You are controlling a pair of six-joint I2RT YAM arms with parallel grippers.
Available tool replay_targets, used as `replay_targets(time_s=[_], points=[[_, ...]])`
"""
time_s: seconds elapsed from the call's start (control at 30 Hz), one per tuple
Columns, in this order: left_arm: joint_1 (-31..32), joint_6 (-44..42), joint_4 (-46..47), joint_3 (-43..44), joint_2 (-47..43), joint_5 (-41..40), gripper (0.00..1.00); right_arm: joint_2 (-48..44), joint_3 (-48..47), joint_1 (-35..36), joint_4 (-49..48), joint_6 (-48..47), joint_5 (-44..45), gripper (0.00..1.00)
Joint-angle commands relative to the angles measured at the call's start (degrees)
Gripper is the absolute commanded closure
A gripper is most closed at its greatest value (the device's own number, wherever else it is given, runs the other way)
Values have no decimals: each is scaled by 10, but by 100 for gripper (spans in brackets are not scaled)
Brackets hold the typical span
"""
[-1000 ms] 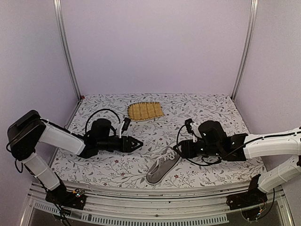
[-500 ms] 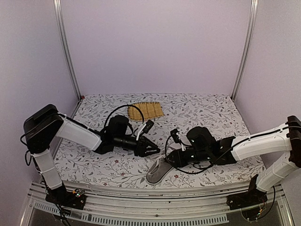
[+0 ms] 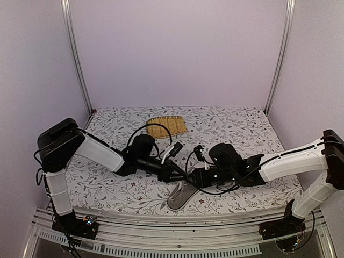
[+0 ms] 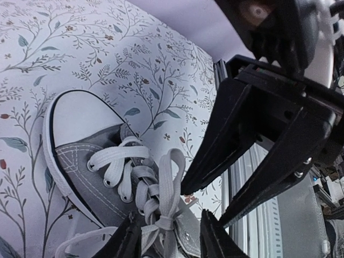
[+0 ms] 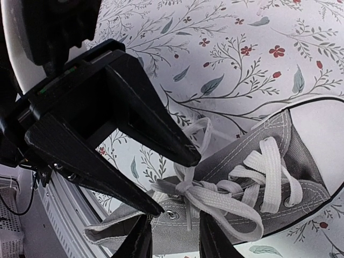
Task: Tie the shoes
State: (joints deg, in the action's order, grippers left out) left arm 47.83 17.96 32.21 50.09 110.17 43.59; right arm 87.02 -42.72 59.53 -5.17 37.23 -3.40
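A small grey sneaker, the shoe (image 3: 183,195), lies near the table's front edge with its white toe cap (image 4: 79,115) pointing away from the left wrist camera. Its white laces (image 4: 161,185) are knotted with a loop standing up. My left gripper (image 3: 179,174) hovers over the lacing. Its jaws (image 4: 171,237) stand partly apart on either side of the knot, and I see no grip. My right gripper (image 3: 192,178) meets it from the other side, jaws (image 5: 175,239) partly apart over the shoe's grey side (image 5: 252,161) and a thin lace tail. The two pairs of fingers nearly touch.
A yellow woven mat (image 3: 166,126) lies at the back of the flowered tablecloth (image 3: 236,126). The table's front rail (image 3: 177,228) runs just beyond the shoe. Both arms stretch low across the table's middle, cables looping above them.
Both arms have swung inward from the sides and come together over the shoe. Both grippers' jaws have narrowed.
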Motion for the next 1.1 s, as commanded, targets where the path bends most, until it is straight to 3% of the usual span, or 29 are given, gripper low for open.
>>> replay_targets(time_s=[0.0,0.33,0.67,1.07], points=[[9,-10,2,16,16,14,63,12,-14,-7,-1,11,13,71],[10,-4,10,19,19,16,80,27,-17,-8,-1,15,16,72],[9,-2,10,19,41,13,84,28,-21,-9,7,13,24,96],[10,-3,12,10,31,-24,89,-28,20,-15,52,23,33,98]])
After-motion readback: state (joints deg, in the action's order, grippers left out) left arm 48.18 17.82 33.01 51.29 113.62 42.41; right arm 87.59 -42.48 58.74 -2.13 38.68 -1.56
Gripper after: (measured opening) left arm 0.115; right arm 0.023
